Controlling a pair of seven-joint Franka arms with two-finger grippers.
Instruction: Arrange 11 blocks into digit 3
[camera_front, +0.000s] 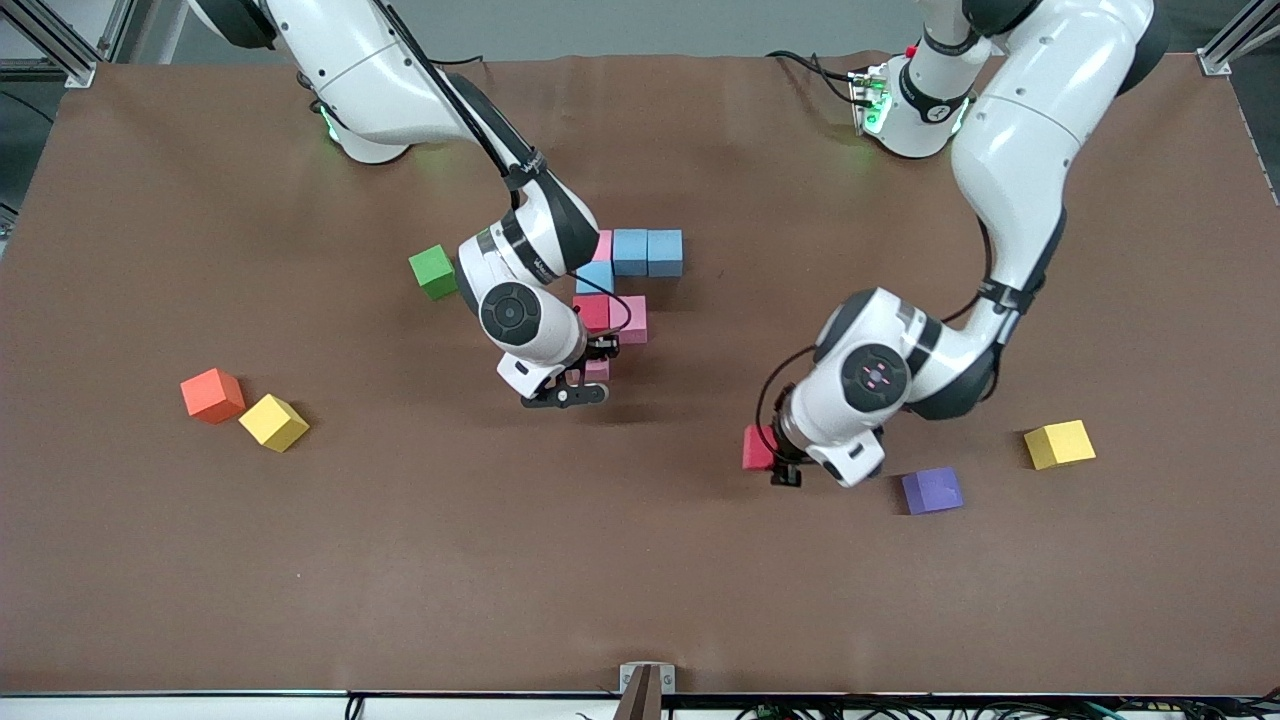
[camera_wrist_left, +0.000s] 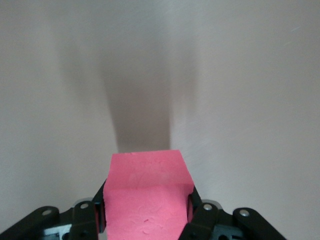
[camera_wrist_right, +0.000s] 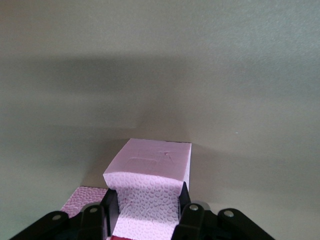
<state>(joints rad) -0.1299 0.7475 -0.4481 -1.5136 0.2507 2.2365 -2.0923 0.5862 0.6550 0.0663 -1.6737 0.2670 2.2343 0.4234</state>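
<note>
My right gripper (camera_front: 596, 374) is shut on a pink block (camera_front: 598, 368) low at the edge of the part-built figure in the table's middle. In the right wrist view the pink block (camera_wrist_right: 150, 192) fills the gap between the fingers (camera_wrist_right: 183, 200), with another pink cube (camera_wrist_right: 82, 197) beside it. The figure shows a pink cube (camera_front: 603, 245), three light blue cubes (camera_front: 630, 250), a red cube (camera_front: 592, 312) and a pink cube (camera_front: 632, 320). My left gripper (camera_front: 770, 452) is shut on a red block (camera_front: 757, 447), low over the table; the red block (camera_wrist_left: 147, 195) is squeezed between its fingers (camera_wrist_left: 196, 205).
A purple cube (camera_front: 932, 490) and a yellow cube (camera_front: 1059, 444) lie toward the left arm's end. A green cube (camera_front: 433, 271) sits beside the right wrist. An orange cube (camera_front: 212, 395) and a second yellow cube (camera_front: 273, 422) lie toward the right arm's end.
</note>
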